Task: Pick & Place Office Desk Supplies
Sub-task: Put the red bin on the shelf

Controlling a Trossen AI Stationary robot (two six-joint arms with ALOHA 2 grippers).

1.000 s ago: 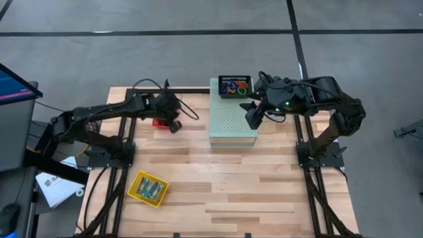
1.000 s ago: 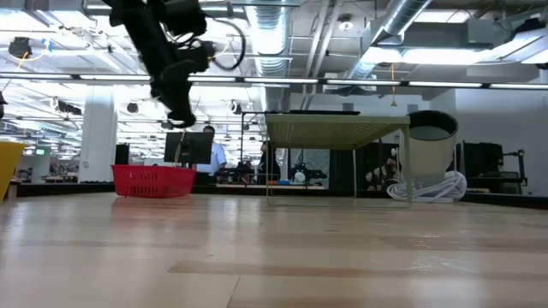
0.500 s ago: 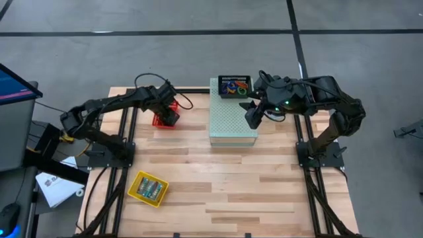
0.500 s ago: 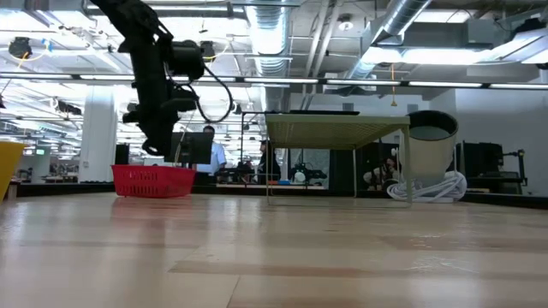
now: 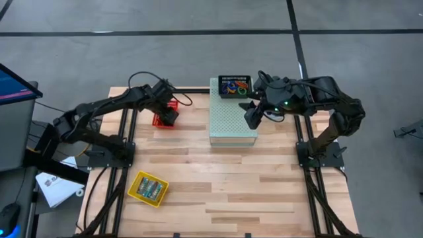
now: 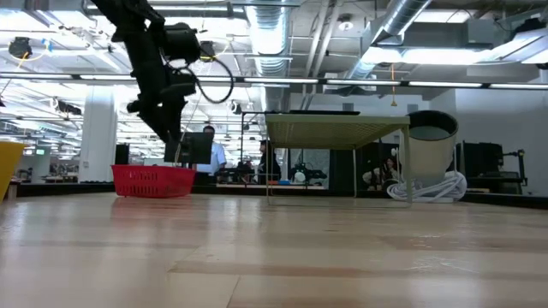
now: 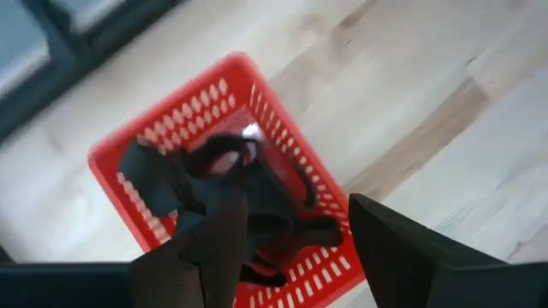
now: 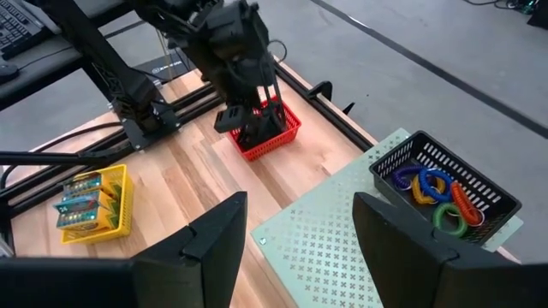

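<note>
A small red basket (image 5: 163, 116) stands on the table near its far edge, left of the middle. Black binder clips (image 7: 227, 175) lie inside it. My left gripper (image 7: 295, 257) hangs open just above the basket (image 6: 154, 181), fingers pointing down, with nothing between them. My right gripper (image 5: 253, 116) is open over the right side of the pale green perforated box (image 5: 231, 122). A black basket (image 8: 441, 184) holding coloured elastic loops (image 5: 235, 86) sits on the far end of that box. A yellow tray (image 5: 148, 188) with green-blue packets lies near the front left.
The perforated box (image 6: 334, 128) stands raised on thin legs in the middle of the far half of the table. Dark arm frames run along the left and right table edges. Bare wood fills the middle and the front right.
My left gripper has gone toward the table's far edge and a little left, from beside the red basket to right above it, and has come down closer to it. My right arm has kept still.
</note>
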